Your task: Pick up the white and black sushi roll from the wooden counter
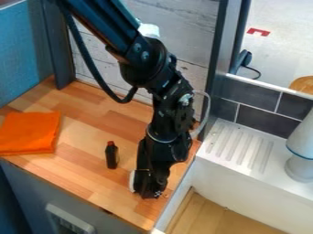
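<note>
The black gripper (149,194) hangs low over the front right part of the wooden counter, near its right edge. Something white shows at the left side of the gripper, around its fingertip area; whether it is held cannot be made out. Left of the gripper and apart from it, a small dark bottle with a red-brown top (112,155) stands on the counter. An orange folded cloth (29,132) lies flat at the counter's left side.
The wooden counter (92,123) ends at a front edge above a grey cabinet. To the right is a white sink unit (245,153) with a ridged drainboard and a white rounded object (300,155). Dark tiles and a frame post stand behind.
</note>
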### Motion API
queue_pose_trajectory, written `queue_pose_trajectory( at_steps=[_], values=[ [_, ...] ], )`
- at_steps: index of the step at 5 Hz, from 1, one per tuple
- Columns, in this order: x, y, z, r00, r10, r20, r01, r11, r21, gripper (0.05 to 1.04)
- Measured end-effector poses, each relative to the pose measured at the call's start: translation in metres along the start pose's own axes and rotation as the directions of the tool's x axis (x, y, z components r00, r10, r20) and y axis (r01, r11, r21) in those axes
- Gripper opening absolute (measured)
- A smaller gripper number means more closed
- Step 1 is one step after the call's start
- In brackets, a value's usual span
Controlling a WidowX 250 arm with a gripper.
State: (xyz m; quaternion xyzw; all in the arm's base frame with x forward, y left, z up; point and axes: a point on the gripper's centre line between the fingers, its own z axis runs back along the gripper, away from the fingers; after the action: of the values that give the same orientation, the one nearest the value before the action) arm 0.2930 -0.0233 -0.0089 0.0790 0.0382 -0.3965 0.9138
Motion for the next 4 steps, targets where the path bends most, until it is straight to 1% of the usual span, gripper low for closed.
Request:
queue_pose_trajectory(
  at_steps=[1, 2, 3, 4],
  values=[
    [-0.002, -0.003, -0.004, 1.0, 0.02, 0.009, -0.02, 1.0, 0.001, 0.724],
    [-0.002, -0.002, -0.005, 0.999, 0.036, 0.011, -0.036, 0.999, 0.007, 0.612],
    [-0.004, -0.004, -0.005, 0.999, 0.047, -0.003, -0.047, 0.999, 0.0, 0.595],
    [-0.002, 0.001, 0.016, 0.998, 0.06, 0.021, -0.06, 0.998, 0.009, 0.595]
  ],
)
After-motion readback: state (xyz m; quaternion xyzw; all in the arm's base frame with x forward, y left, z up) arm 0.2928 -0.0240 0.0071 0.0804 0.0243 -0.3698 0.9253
